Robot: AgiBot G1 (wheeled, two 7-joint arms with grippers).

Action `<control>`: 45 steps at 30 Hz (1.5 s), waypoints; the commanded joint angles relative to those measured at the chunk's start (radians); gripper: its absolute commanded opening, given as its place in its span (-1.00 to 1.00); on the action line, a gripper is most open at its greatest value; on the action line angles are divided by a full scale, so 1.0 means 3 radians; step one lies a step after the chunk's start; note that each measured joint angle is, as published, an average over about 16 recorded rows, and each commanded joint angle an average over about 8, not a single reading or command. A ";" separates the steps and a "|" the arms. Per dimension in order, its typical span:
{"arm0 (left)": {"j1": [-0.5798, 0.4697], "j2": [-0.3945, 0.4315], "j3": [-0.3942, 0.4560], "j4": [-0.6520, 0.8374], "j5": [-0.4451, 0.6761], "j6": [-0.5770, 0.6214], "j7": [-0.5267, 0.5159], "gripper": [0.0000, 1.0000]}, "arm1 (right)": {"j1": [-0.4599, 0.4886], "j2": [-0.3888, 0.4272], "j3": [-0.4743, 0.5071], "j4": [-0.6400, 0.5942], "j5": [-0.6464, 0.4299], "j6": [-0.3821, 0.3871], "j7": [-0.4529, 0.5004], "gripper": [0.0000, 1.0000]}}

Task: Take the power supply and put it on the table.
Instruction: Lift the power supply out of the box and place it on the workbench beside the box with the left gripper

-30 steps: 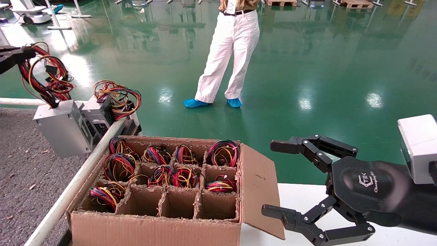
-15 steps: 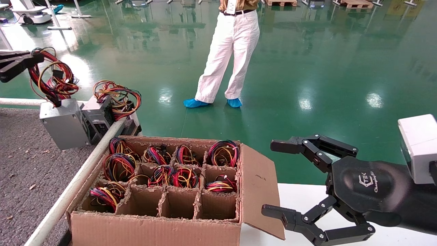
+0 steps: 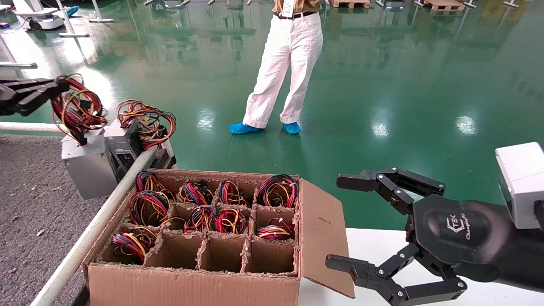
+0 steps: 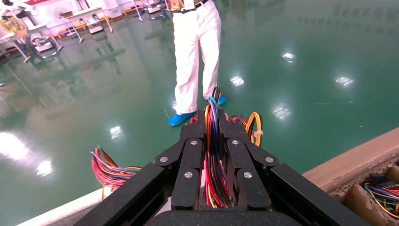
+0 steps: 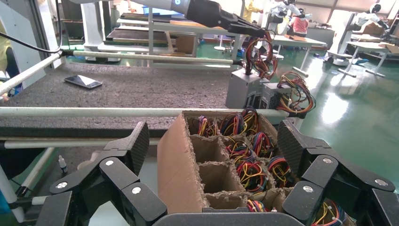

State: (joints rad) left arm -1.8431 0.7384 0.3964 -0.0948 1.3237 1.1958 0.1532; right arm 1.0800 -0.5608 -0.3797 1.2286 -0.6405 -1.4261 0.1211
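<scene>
The power supply (image 3: 88,169), a plain grey metal box, hangs upright by its looped red, yellow and black wires (image 3: 78,108) at the far corner of the dark speckled table (image 3: 29,204). Its lower edge is at or just above the surface; I cannot tell if it touches. My left gripper (image 3: 59,86) is shut on that wire loop, and in the left wrist view the wires (image 4: 214,160) run between the fingers of the left gripper (image 4: 212,117). The right wrist view shows the power supply (image 5: 242,89) beside the rail. My right gripper (image 3: 344,223) hangs open and parked over the white tabletop.
A second grey unit with a vent grille (image 3: 125,144) and its own wire loop stands right beside the held one. A white rail (image 3: 93,225) edges the table. A divided cardboard box (image 3: 204,284) holds several wire bundles. A person (image 3: 289,63) stands beyond. A phone (image 5: 83,82) lies on the table.
My left gripper has carried the power supply to the right and lower, from a tilted hang to upright next to the grilled unit. The right arm has not moved.
</scene>
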 commanded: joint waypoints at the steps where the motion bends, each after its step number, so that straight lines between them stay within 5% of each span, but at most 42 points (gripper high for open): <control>1: 0.0001 0.0023 -0.0001 0.0046 -0.0002 0.0006 0.0033 -1.00 | 0.0000 0.0000 0.0000 0.0000 0.0000 0.0000 0.0000 1.00; 36: 0.0096 0.0155 -0.0006 0.0308 -0.0009 -0.0137 0.0323 -0.98 | 0.0000 0.0000 0.0000 0.0000 0.0000 0.0000 0.0000 1.00; 38: 0.0094 0.0153 -0.0004 0.0313 -0.0007 -0.0136 0.0317 -0.68 | 0.0000 0.0000 0.0000 0.0000 0.0000 0.0000 0.0000 1.00; 45: 0.0094 0.0151 -0.0001 0.0320 -0.0007 -0.0137 0.0311 0.95 | -0.0001 0.0000 0.0000 -0.0001 0.0000 0.0001 0.0000 1.00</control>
State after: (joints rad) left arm -1.8151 0.7837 0.3962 0.0006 1.3221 1.1548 0.2470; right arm 1.0798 -0.5607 -0.3797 1.2284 -0.6404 -1.4259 0.1211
